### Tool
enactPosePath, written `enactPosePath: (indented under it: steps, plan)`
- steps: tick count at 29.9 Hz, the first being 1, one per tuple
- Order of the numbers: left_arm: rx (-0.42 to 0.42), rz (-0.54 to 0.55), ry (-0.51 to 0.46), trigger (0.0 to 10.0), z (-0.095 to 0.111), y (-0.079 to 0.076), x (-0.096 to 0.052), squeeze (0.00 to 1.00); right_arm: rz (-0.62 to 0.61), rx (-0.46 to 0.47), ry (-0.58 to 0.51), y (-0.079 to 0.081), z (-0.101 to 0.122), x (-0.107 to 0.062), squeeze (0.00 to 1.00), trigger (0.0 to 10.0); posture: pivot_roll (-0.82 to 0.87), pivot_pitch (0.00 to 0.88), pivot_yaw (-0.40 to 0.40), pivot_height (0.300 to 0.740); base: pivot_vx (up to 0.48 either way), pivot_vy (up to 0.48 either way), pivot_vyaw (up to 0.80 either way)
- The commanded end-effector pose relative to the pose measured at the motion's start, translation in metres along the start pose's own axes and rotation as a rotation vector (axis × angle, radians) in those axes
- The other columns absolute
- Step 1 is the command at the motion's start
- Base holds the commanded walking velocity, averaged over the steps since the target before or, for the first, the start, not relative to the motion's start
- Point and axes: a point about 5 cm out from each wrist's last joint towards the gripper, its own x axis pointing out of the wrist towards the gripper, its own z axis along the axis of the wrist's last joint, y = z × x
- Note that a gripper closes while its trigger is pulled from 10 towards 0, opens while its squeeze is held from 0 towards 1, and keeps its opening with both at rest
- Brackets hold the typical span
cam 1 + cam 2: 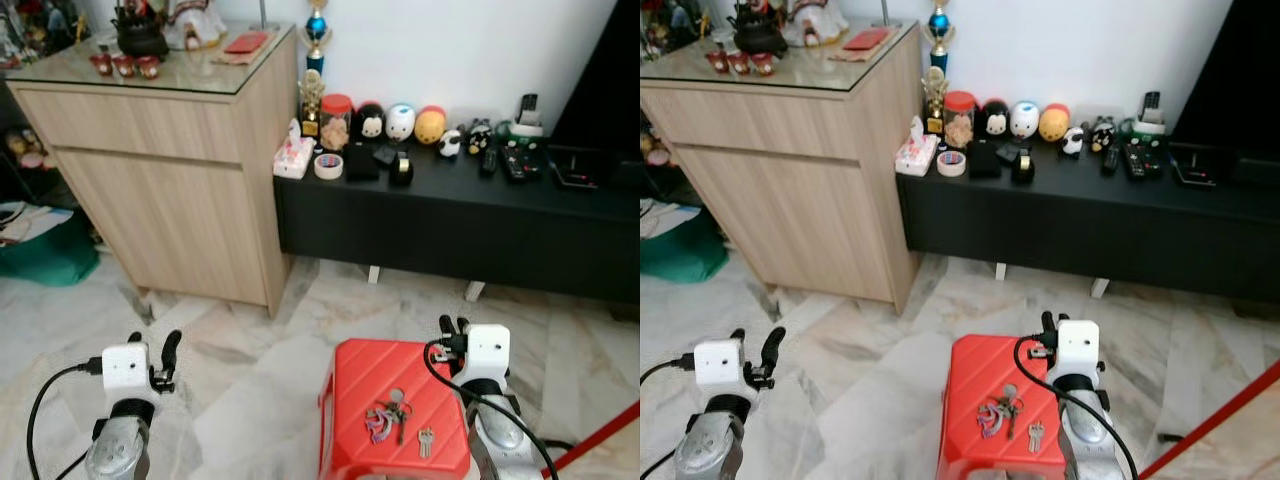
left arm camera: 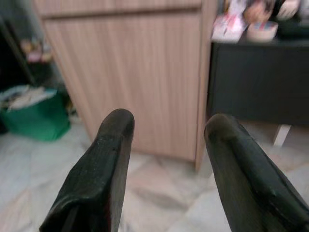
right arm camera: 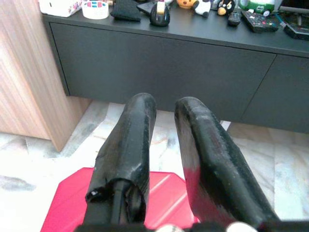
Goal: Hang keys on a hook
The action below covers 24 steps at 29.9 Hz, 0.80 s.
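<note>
Head views: keys (image 1: 388,415) lie on a red stool (image 1: 360,375) between the arms, none held. Right gripper (image 1: 452,327) hovers at the stool's far right corner; left gripper (image 1: 160,350) over marble floor (image 1: 240,400).
Left wrist: fingers (image 2: 104,164) spread wide, empty, facing wooden cabinet (image 2: 140,72).
Right wrist: fingers (image 3: 130,150) narrowly apart, empty, above the stool, facing black console (image 3: 164,63).

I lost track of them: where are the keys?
In the left eye view, the keys lie on the red stool, just left of the right gripper.
</note>
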Motion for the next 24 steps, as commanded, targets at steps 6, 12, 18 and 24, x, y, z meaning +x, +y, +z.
enactPosePath:
  steps: [6,12,18,24]
  plan:
    - [-0.025,-0.021,0.028,10.0,-0.0017,-0.0104,-0.0045,0.0,-0.014,0.003,0.039,0.0011,-0.0062,-0.0019,0.0,10.0,0.01,0.0,-0.019,0.696,0.0,0.0,0.0]
    - [-0.027,-0.023,0.038,10.0,0.0013,-0.0094,-0.0022,0.0,-0.016,0.005,0.044,0.0008,-0.0063,-0.0012,0.0,10.0,0.01,0.0,-0.021,0.676,0.0,0.0,0.0]
    - [-0.029,-0.02,0.053,10.0,0.0011,-0.0085,-0.0019,0.0,-0.016,0.004,0.044,0.0011,-0.0056,-0.0003,0.0,10.0,0.02,0.0,-0.024,0.656,0.0,0.0,0.0]
    - [-0.033,-0.02,0.069,10.0,-0.0001,-0.0091,-0.0019,0.0,-0.016,0.005,0.027,0.002,-0.0048,-0.0019,0.0,10.0,0.02,0.0,-0.027,0.656,0.0,0.0,0.0]
